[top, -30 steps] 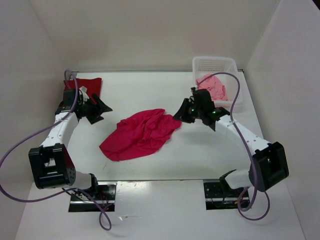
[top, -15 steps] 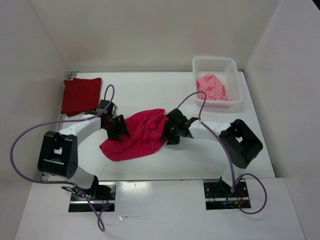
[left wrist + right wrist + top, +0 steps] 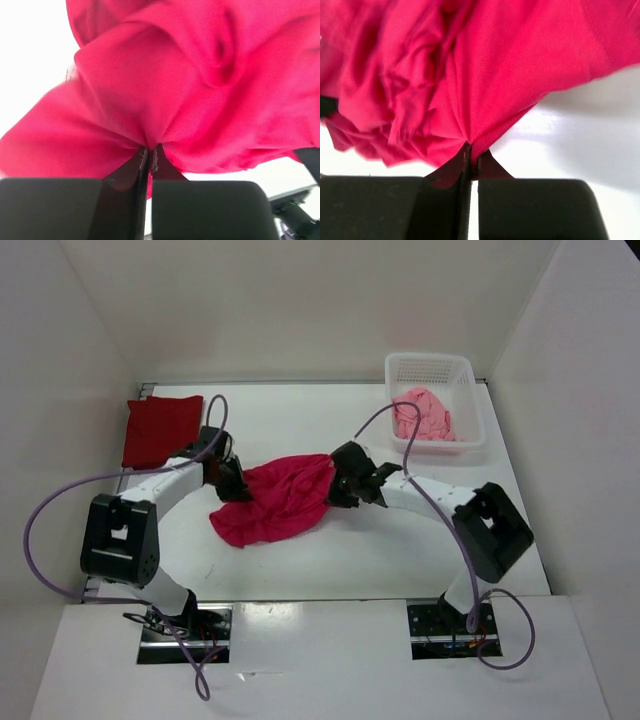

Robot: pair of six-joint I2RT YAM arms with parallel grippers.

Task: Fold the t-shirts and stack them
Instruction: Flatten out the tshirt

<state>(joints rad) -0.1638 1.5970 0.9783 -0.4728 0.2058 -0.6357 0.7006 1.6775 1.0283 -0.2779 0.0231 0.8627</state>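
Observation:
A bright magenta-pink t-shirt lies bunched in the middle of the table. My left gripper is shut on its left edge, and the cloth is pinched between the jaws of that gripper. My right gripper is shut on the shirt's right edge, where a hem runs into the closed right gripper. A dark red t-shirt lies folded flat at the back left. A pale pink t-shirt sits crumpled in the basket.
A white plastic lattice basket stands at the back right corner. White walls enclose the table on three sides. Purple cables loop from both arms over the table's sides.
Both grippers came in from the sides to the magenta shirt and shut on its edges. The shirt is now gathered narrower and drawn slightly toward the back.

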